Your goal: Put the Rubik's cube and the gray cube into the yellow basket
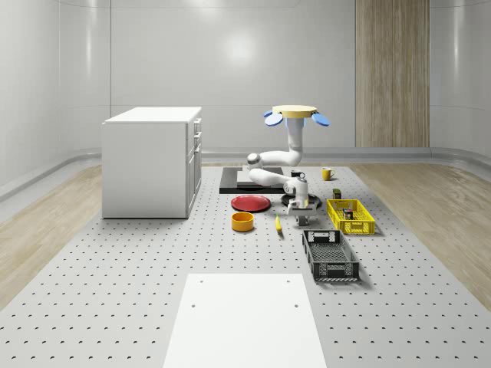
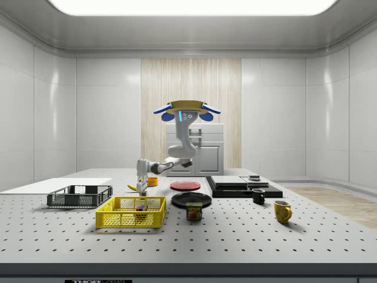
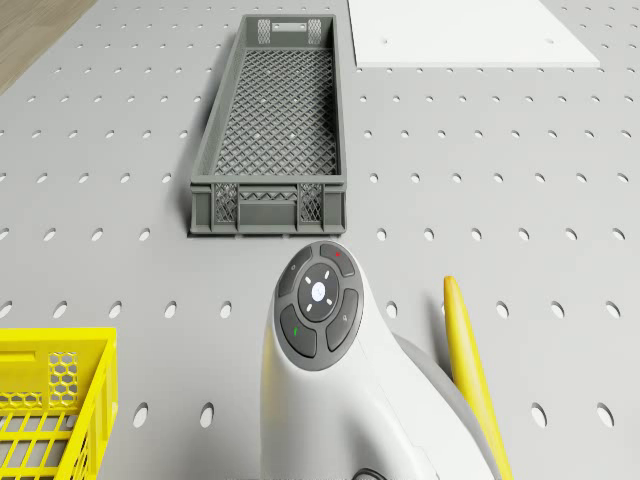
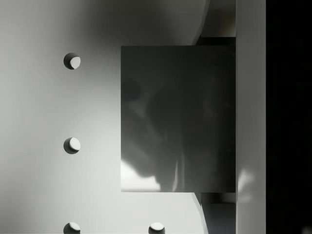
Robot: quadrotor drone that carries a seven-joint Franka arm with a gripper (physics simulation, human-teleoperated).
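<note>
On the table just beyond the gray crate point(image 1: 330, 257), the gripper point(image 1: 300, 218) hangs low over the gray cube point(image 4: 178, 119), to the whole-scene view's left of the yellow basket point(image 1: 359, 231). Whether it is open or clamped cannot be told. The cube looks rigid, smooth and probably light, so take two opposite flat faces, centred. The Rubik's cube point(image 2: 140, 207) seems to lie inside the basket. Farther back, the drone point(image 1: 295, 113) hovers above the table.

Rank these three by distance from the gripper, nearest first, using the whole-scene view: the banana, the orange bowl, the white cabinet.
1. Banana: just on the view's left of the gripper, on the table.
2. Orange bowl: farther left, past the banana.
3. White cabinet: far left, well beyond the bowl.
</note>
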